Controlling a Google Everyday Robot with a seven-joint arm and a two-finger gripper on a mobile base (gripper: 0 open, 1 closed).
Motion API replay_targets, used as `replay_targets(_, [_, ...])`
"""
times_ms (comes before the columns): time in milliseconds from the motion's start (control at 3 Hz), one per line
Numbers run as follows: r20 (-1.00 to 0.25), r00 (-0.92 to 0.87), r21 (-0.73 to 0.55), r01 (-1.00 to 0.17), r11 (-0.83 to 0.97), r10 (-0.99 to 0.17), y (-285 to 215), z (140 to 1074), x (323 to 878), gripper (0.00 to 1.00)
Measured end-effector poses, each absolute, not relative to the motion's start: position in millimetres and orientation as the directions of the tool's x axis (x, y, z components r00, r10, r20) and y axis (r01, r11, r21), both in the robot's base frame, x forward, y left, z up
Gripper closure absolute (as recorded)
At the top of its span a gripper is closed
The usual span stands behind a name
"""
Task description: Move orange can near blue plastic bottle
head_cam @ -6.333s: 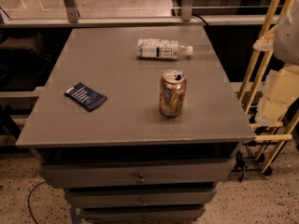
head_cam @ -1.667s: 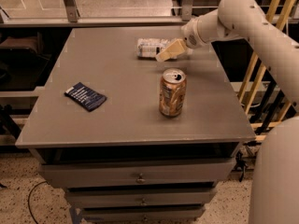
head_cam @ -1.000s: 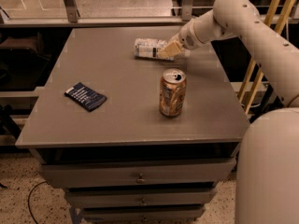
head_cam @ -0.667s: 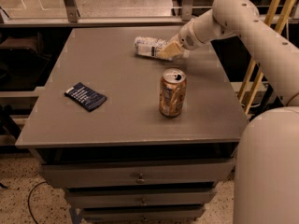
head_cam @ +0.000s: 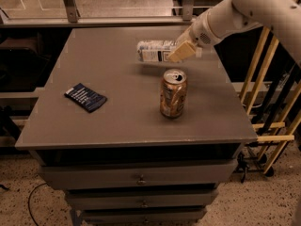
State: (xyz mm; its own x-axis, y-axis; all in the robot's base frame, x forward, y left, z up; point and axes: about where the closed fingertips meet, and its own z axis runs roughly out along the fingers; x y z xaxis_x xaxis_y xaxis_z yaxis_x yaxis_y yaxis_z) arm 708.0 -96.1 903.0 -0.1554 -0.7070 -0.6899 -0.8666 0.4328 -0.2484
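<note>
Now my claw (head_cam: 181,52) hangs at the bottle (head_cam: 153,51), where the can (head_cam: 173,93) belongs. It is shut.

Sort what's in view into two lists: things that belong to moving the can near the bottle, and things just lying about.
Part of the job:
orange can, upright on the table
bottle, on its side behind the can
pincer, at the bottle's right end as seen

Just lying about:
dark-blue packet, flat near the left edge
</note>
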Motion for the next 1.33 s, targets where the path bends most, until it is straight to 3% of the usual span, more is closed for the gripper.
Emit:
replay_targets(667, [-0.666,-0.132,-0.222,-0.905,0.364,-0.734,-134,906,623,1.00])
replay_targets(1333, [-0.665,-0.203,-0.079,-0.938,0.338,-0.719,-174,850,595,1.00])
